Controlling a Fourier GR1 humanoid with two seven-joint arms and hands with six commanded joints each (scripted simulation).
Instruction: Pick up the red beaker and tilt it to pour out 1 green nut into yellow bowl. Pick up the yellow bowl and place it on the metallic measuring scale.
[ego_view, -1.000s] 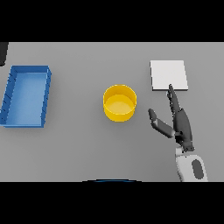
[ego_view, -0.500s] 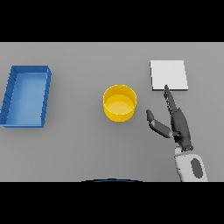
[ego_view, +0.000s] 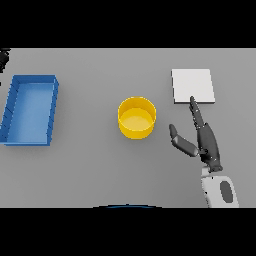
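Bowl (ego_view: 136, 117) stood at table (ego_view: 100, 170) centre, not yet on scale (ego_view: 193, 85) near far right edge. No beaker or nut visible; whether pouring was done could not be told. Lift and placing looked left to do. Right hand (ego_view: 202, 140) lay right of bowl, apart, fingers straight, thumb spread toward it, holding nothing. Blue tray (ego_view: 11, 112) at left edge.

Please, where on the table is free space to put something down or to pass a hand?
The grey table is bare between the blue tray and the yellow bowl, and along the near edge left of the right forearm. It is tighter on the right, where the open right hand lies right of the bowl, in front of the white scale.
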